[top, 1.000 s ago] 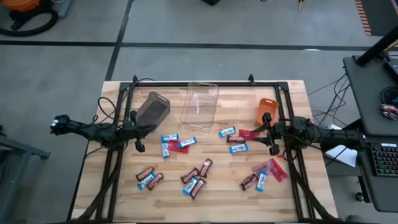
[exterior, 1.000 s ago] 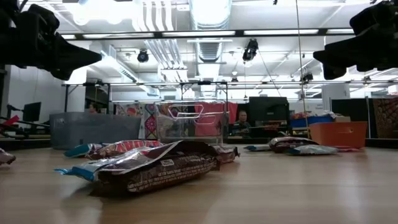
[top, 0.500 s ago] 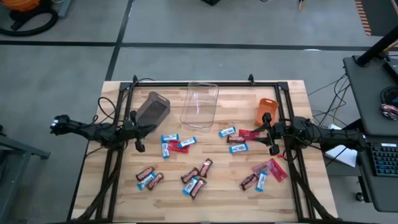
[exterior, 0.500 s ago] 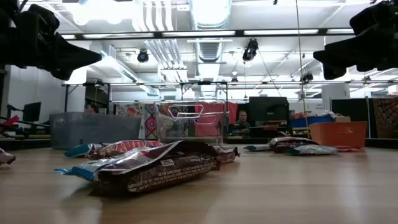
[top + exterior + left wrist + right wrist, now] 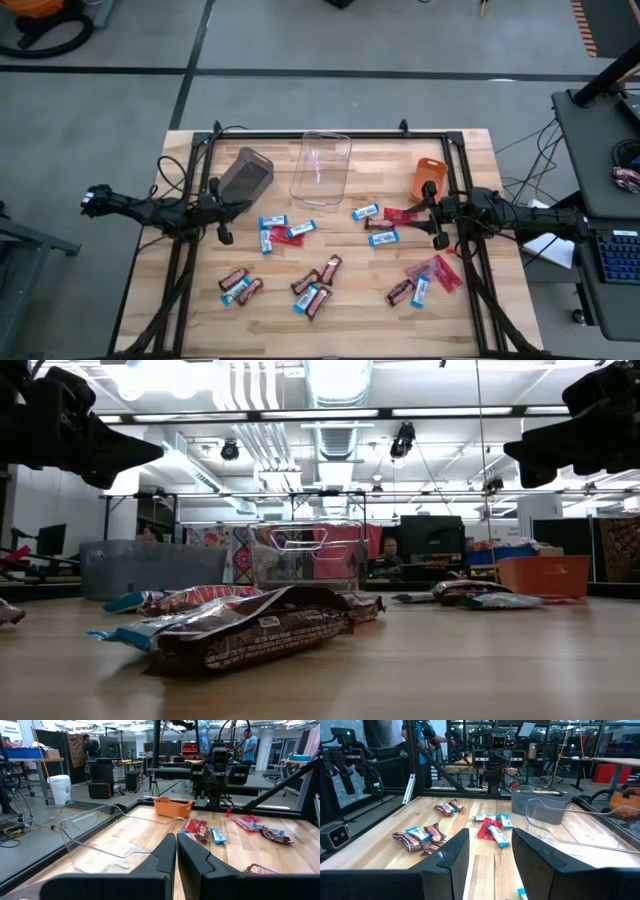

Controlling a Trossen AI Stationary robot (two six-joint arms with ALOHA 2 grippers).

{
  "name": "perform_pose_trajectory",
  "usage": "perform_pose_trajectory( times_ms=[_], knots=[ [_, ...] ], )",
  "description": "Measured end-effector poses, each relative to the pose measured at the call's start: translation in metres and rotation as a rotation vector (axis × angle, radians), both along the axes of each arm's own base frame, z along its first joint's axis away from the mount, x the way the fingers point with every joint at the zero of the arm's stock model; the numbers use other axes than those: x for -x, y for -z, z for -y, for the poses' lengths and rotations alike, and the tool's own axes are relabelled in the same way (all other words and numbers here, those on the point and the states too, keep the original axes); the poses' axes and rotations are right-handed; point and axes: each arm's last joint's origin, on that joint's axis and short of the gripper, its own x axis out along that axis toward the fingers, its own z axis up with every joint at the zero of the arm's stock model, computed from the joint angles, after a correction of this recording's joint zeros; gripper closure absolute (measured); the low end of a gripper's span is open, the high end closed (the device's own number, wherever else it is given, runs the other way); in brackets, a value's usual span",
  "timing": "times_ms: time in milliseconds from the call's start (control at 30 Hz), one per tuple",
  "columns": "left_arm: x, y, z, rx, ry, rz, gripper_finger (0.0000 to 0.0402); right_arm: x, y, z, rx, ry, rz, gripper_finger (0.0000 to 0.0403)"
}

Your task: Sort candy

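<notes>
Wrapped candy bars lie flat and scattered on the wooden table: blue-and-white ones [image 5: 272, 222], dark brown ones [image 5: 330, 267] and red ones [image 5: 436, 269]. My left gripper [image 5: 240, 208] hovers above the table's left side, shut and empty, near the grey bin; in its wrist view its fingertips [image 5: 176, 846] almost meet. My right gripper [image 5: 418, 212] hovers above the table's right side, open and empty, near the orange bin, its fingers [image 5: 455, 852] a little apart. In the low view both grippers [image 5: 120, 455] [image 5: 540, 450] hang well above the candy [image 5: 250, 628].
Three bins stand along the table's far side: a grey bin [image 5: 247, 172] on the left, a clear bin [image 5: 320, 165] in the middle, an orange bin [image 5: 428, 177] on the right. A black frame [image 5: 330, 135] runs along the table's edges. People show in the room beyond.
</notes>
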Motion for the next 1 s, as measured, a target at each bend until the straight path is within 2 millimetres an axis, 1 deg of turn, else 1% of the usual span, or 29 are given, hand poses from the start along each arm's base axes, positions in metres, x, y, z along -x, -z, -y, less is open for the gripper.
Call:
perform_pose_trajectory(
  times_ms=[400,433,467,533,600,633,833,1000],
  knots=[
    [0.0,0.0,0.0,-0.004,-0.001,0.002,0.0402,0.0,-0.001,0.0,0.029,0.002,0.01,0.0261],
    [0.0,-0.002,0.0,0.005,-0.001,0.023,0.0402,0.0,-0.001,0.0,0.006,0.003,0.015,0.0262],
    [0.0,-0.005,0.0,0.056,0.007,0.069,0.0402,0.0,-0.002,0.0,-0.048,0.003,0.012,0.0262],
    [0.001,-0.011,0.0,0.172,0.027,0.163,0.0402,0.0,-0.001,0.0,-0.203,0.003,-0.01,0.0262],
    [0.002,-0.016,0.0,0.209,0.032,0.218,0.0402,0.0,-0.001,0.0,-0.328,0.005,-0.025,0.0261],
    [0.002,-0.018,0.0,0.214,0.034,0.24,0.0402,0.0,-0.001,0.0,-0.357,0.006,-0.029,0.0261],
    [0.003,-0.022,-0.001,0.221,0.036,0.287,0.0402,0.0,-0.001,0.0,-0.371,0.009,-0.039,0.0267],
    [0.003,-0.022,0.0,0.22,0.039,0.281,0.0402,0.0,-0.001,0.001,-0.371,0.015,-0.033,0.0271]
  ],
)
